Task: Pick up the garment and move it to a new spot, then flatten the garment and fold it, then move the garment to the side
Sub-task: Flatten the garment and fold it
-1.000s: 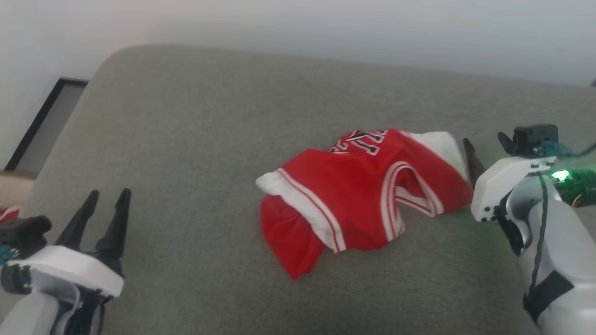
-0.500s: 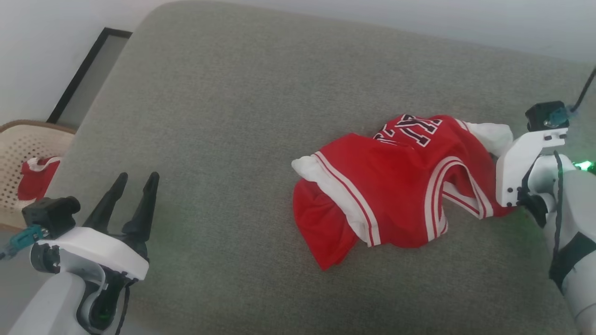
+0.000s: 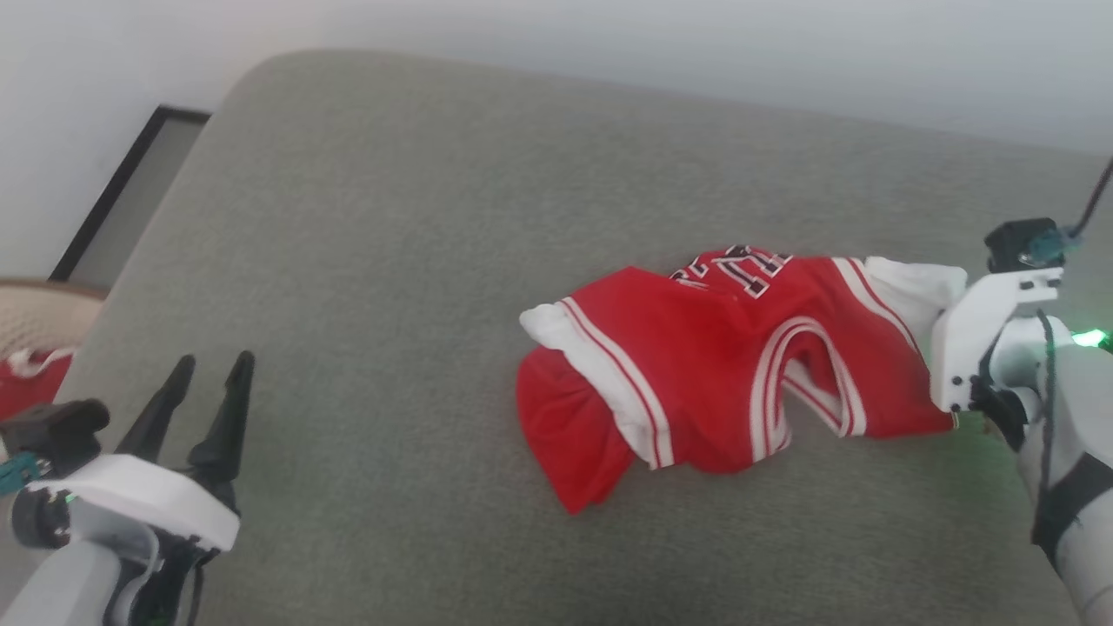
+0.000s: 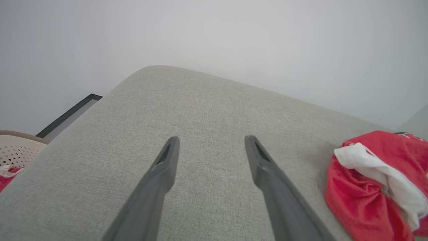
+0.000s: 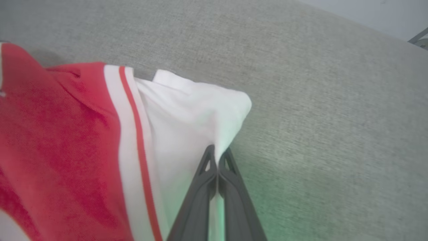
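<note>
The garment (image 3: 713, 365), a red jersey with white sleeves and striped trim, lies crumpled on the grey cushion (image 3: 417, 226), right of centre. My right gripper (image 5: 217, 154) is shut on the edge of its white sleeve (image 5: 187, 110), with cloth pinched between the fingertips. In the head view that arm's white wrist housing (image 3: 983, 330) sits at the garment's right end and hides the fingers. My left gripper (image 3: 209, 374) hovers open and holds nothing at the lower left, well apart from the garment (image 4: 364, 187).
A cream basket (image 3: 35, 304) holding red cloth (image 3: 26, 387) stands off the cushion's left edge. A dark strip runs along the foot of the pale wall behind. Bare grey cushion stretches between my left gripper and the garment.
My right gripper has closed on the white sleeve, which is now drawn out toward it. The head camera has shifted. My left gripper remains open.
</note>
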### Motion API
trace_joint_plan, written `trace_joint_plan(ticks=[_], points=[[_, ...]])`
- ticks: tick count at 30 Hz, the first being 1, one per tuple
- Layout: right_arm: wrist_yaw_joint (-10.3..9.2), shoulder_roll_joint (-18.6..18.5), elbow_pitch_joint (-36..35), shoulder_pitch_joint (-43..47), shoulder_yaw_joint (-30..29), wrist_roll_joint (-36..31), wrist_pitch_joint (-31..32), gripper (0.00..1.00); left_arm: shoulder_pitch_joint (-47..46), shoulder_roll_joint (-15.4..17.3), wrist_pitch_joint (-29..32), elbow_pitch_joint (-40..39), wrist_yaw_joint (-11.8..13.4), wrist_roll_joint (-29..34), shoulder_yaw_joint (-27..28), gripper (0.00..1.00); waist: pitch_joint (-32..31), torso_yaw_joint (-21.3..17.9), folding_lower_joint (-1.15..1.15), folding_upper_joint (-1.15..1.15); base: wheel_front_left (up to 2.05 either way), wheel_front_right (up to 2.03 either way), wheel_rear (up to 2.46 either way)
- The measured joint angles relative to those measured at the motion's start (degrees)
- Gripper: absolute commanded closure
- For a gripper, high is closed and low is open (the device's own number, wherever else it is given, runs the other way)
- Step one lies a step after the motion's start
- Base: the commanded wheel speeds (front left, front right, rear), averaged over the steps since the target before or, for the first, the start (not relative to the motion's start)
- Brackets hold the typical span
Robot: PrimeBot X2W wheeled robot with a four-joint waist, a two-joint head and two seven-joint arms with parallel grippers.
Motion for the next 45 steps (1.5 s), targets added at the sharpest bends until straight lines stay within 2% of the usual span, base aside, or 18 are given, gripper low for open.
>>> trace_joint_plan(ticks=[13,18,19,21,22,33,41,45], points=[[-0.01,-6.4,-6.0,8.8,-2.9,4.0,3.5,1.00,5.7,3.2,0.9,-4.9,2.6,-1.6,2.1,0.00,-4.9,-8.2,0.00,0.00,0.00,0.00,0.00],[-0.03,-5.0,-6.8,11.9,-5.3,5.0,4.1,1.00,5.6,3.4,1.6,-5.8,2.8,-1.8,1.9,0.00,-4.5,-9.0,0.00,0.00,0.00,0.00,0.00],[-0.03,-4.6,-6.4,12.2,-5.8,5.0,4.5,0.97,5.5,3.4,1.9,-5.9,2.8,-1.8,1.8,0.00,-4.4,-9.0,0.00,0.00,0.00,0.00,0.00],[-0.03,-3.6,-5.8,12.2,-6.8,5.0,4.4,0.61,5.3,3.4,2.2,-5.9,2.8,-2.0,1.6,0.00,-4.2,-9.0,0.00,0.00,0.00,0.00,0.00],[-0.03,-3.3,-5.4,12.2,-7.3,4.9,4.4,0.02,5.1,3.3,2.5,-5.9,2.8,-2.0,1.4,0.00,-4.1,-8.9,0.00,0.00,0.00,0.00,0.00],[-0.04,-1.3,-4.8,9.3,-9.0,2.7,5.0,0.00,2.6,5.1,11.3,-8.4,4.0,-5.3,1.0,0.00,-4.0,-11.1,0.00,0.00,0.00,0.00,0.00],[-0.04,1.1,-12.8,7.9,-9.3,1.0,2.0,0.00,-1.3,7.9,21.8,-13.9,5.3,-8.4,0.2,0.00,-3.8,-15.3,0.00,0.00,0.00,0.00,0.00],[-0.04,3.9,-18.6,8.1,-9.8,-0.1,-1.8,0.00,-3.9,9.1,27.1,-15.5,6.4,-9.5,-0.7,0.00,-3.4,-17.8,0.00,0.00,0.00,0.00,0.00]])
